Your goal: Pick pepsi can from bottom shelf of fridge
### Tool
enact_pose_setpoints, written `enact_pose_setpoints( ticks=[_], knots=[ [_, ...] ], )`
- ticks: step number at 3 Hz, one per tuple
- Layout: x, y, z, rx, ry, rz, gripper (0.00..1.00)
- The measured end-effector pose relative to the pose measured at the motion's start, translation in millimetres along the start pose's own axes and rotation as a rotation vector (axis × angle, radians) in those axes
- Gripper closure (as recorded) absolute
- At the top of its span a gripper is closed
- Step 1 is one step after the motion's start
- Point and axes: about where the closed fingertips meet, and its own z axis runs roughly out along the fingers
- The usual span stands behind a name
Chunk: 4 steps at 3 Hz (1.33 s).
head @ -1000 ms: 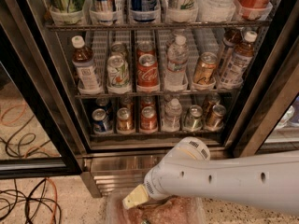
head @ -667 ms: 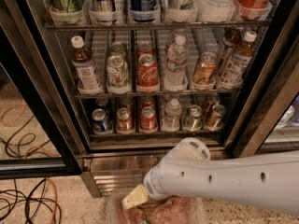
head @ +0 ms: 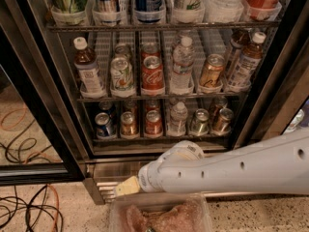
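The fridge (head: 270,81) stands open in front of me with its wire racks showing. The pepsi can (head: 104,125), blue with a silver top, stands upright at the left end of the bottom shelf (head: 161,138). To its right stand a gold-brown can (head: 129,124), a red Coca-Cola can (head: 153,123), a water bottle (head: 178,119) and two more cans. My white arm (head: 231,170) reaches in from the right, below the shelf. My gripper (head: 127,186) is at its cream-coloured tip, low in front of the steel base, below and slightly right of the pepsi can, apart from it.
The middle rack holds bottles and cans, including a large Coca-Cola can (head: 152,74). A black door frame (head: 41,105) slants down the left. The slatted steel base (head: 104,170) lies under the shelf. Cables (head: 24,209) lie on the floor at left. A clear tub (head: 161,215) sits at the bottom.
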Motion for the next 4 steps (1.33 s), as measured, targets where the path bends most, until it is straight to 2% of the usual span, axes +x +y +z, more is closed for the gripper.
enact_pose_setpoints(
  ticks=[1, 2, 3, 4],
  knots=[
    [-26.2, 0.1, 14.1, -0.019, -0.041, 0.036, 0.00],
    [-26.9, -0.3, 14.8, -0.018, -0.041, 0.041, 0.00],
    [-40.4, -2.7, 10.2, -0.011, -0.080, 0.037, 0.00],
    [-67.1, 1.1, 13.3, -0.022, -0.128, 0.013, 0.00]
  ],
)
